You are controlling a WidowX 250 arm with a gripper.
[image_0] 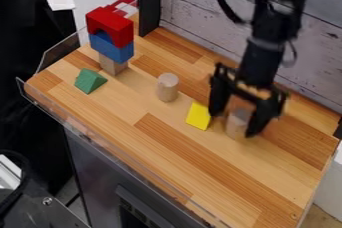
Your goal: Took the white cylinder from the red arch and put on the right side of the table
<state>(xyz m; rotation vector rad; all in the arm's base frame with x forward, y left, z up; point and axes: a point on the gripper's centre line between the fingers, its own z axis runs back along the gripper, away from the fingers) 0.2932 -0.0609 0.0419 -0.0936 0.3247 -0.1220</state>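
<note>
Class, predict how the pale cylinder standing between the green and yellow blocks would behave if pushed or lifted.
The pale cylinder looks like plain wood, so it is probably stiff and fairly light. It stands on a flat end and is taller than wide, so a high push might tip it. On its curved side, it would likely roll.

A yellow block (199,116) lies just beside the gripper (235,122). Farther from it stands a wooden cylinder (167,87); well apart are a green prism (89,81) and a blue block (112,48) atop a wooden block (111,65).
</note>
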